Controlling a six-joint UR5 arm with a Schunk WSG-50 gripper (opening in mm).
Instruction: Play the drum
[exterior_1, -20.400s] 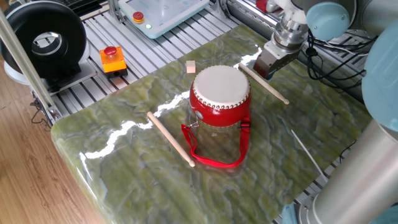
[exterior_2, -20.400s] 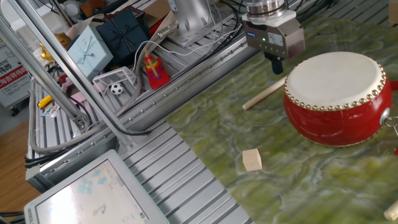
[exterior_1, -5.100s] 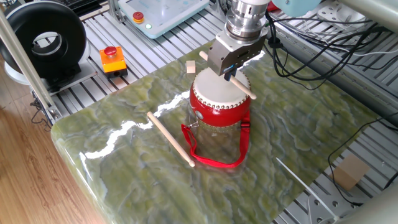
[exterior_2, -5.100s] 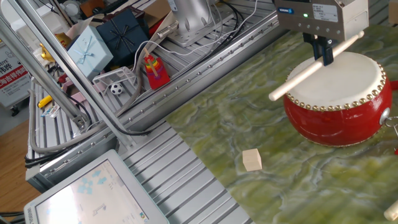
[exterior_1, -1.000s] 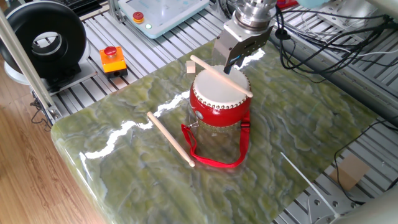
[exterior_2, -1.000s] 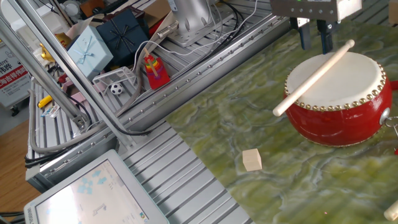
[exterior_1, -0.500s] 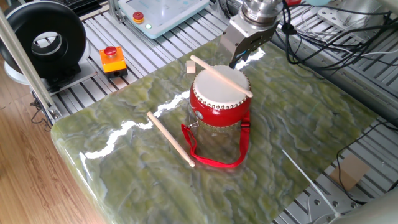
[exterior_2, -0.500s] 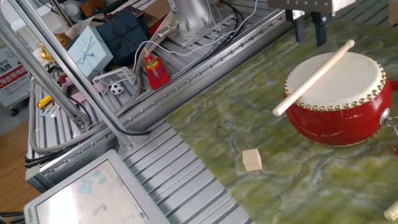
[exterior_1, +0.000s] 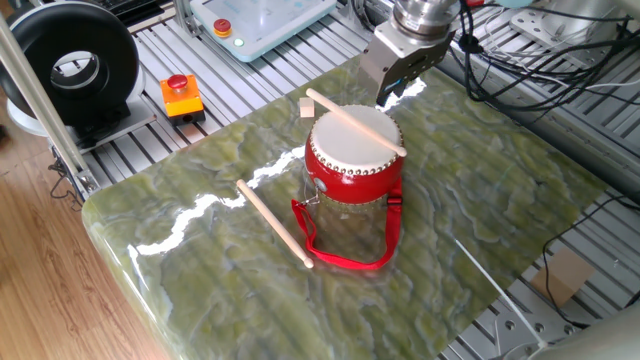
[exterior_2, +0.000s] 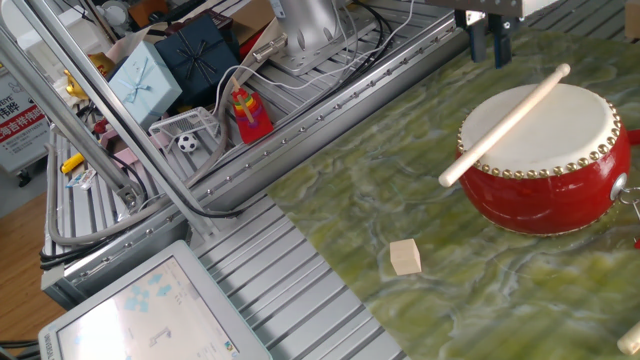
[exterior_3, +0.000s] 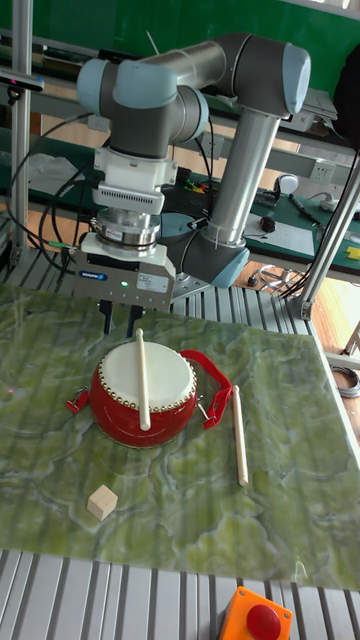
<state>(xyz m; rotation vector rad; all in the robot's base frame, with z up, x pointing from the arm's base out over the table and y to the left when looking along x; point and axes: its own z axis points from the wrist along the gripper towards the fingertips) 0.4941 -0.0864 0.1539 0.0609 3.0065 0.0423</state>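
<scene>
**Green marbled tabletop, drum in the middle**

Green marbled table (exterior_1: 200, 260) carries the drum (exterior_1: 354, 155), which stands upright near its centre with the pale skin facing up. A stick (exterior_1: 355, 123) lies loose across the head, one end jutting past the rim. The red strap (exterior_1: 345, 255) loops onto the table in front of the drum. A second stick (exterior_1: 274, 223) lies flat on the table, apart from the drum. A small wooden cube (exterior_1: 306, 107) sits near the drum on the far side. The gripper (exterior_3: 120, 321) hangs just behind and above the drum, fingers parted, holding nothing. An orange box (exterior_1: 181, 95) with a red button rests on the slatted frame beyond the table edge.
</scene>
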